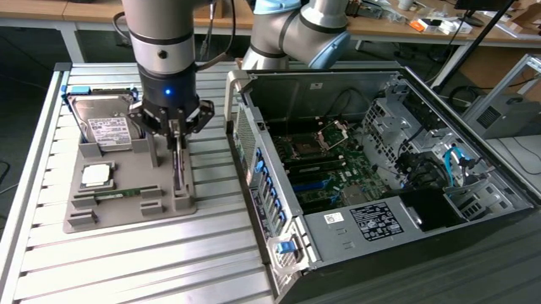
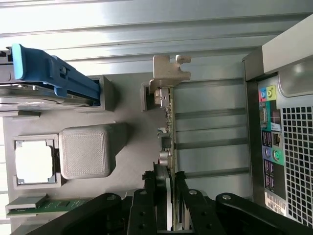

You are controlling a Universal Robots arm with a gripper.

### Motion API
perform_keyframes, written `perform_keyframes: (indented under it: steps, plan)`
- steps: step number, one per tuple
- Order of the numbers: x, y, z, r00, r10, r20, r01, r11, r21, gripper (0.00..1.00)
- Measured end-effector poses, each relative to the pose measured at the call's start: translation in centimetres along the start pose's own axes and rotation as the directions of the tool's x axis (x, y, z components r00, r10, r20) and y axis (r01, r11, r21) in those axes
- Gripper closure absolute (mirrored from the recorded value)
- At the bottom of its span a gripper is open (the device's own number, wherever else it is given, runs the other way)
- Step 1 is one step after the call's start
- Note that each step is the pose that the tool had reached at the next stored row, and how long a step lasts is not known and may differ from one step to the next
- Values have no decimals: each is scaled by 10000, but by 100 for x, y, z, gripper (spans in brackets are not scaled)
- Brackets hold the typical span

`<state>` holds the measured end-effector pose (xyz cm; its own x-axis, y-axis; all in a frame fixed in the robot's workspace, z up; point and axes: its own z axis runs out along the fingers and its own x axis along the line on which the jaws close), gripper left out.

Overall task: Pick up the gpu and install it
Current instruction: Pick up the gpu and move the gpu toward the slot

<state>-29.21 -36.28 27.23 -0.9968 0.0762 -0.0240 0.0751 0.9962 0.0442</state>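
We see a dark gpu [image 1: 177,170] with a pale silver bracket [image 2: 168,73], and the fingers [image 2: 146,205] are black. The tray [image 1: 127,215] is matt grey, and the tabletop [image 1: 169,266] is silver with long ribbed stripes. The hard drive [image 1: 106,126] is silver with a white label, edged by a bright blue frame [image 2: 54,73]. The memory stick [image 1: 127,192] is green. The computer case [image 1: 305,88] is grey with a green board [image 1: 330,177]. Its rear has a dotted grille [image 2: 298,147] and teal and yellow-green sockets [image 2: 267,92]. A blue light [image 1: 166,93] glows on the arm.
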Motion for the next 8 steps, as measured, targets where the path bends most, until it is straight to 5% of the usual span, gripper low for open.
perform_keyframes:
  steps: [8]
  plan:
    - [-1,3,-58,10000,0,-1,0,10000,0,73]
